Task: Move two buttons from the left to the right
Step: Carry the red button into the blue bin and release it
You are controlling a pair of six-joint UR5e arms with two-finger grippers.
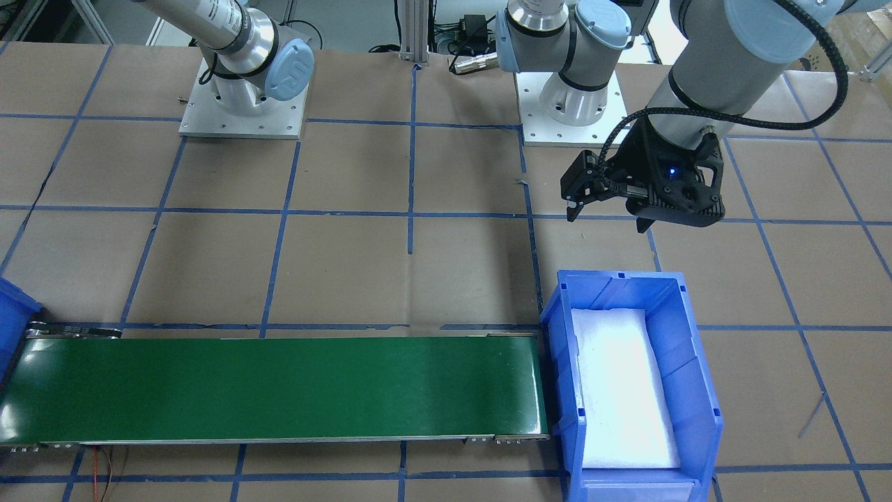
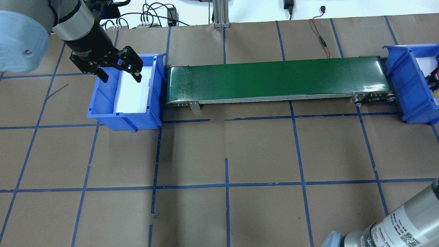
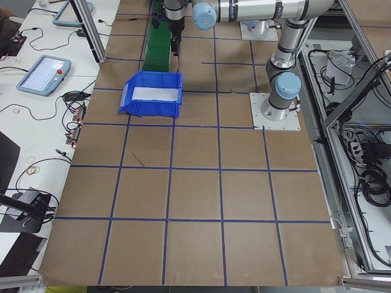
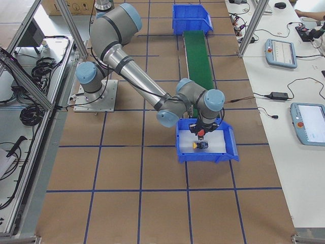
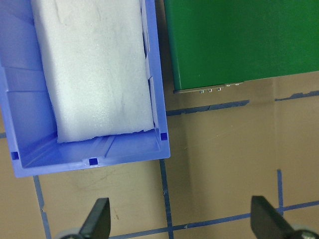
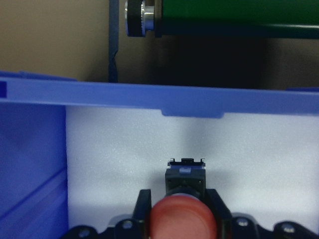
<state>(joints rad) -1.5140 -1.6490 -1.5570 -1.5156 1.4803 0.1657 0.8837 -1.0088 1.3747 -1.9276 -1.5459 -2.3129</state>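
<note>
**Both buttons at the right bin; left bin holds only foam**

Right pincer [image 6: 179, 199]: lowered inside the blue right bin [image 4: 229, 148], which is set at the right end of the worktop [image 2: 260, 151], toward the edge far from the robot. Its 2 fingers are pressed onto the black body of the red-capped button [image 6: 183, 221], 1 on each side, with the cap nearest the wrist camera. White foam is seen beneath the button. Contact with it cannot be told.

Yellow-capped button [image 4: 199, 146]: laid on the same foam, just beside the red one on the side nearer the worktop's right edge. It is apart from the pincer.

Left pincer [image 2: 120, 79]: held above the blue left bin [image 2: 103, 103] at the worktop's left end. The jaws are spread wide and nothing is gripped. In this bin only a white foam pad [image 5: 94, 69] is seen.

Green conveyor belt [image 2: 274, 79]: stretched between the 2 bins, parallel to the far edge. Its surface is bare.
</note>
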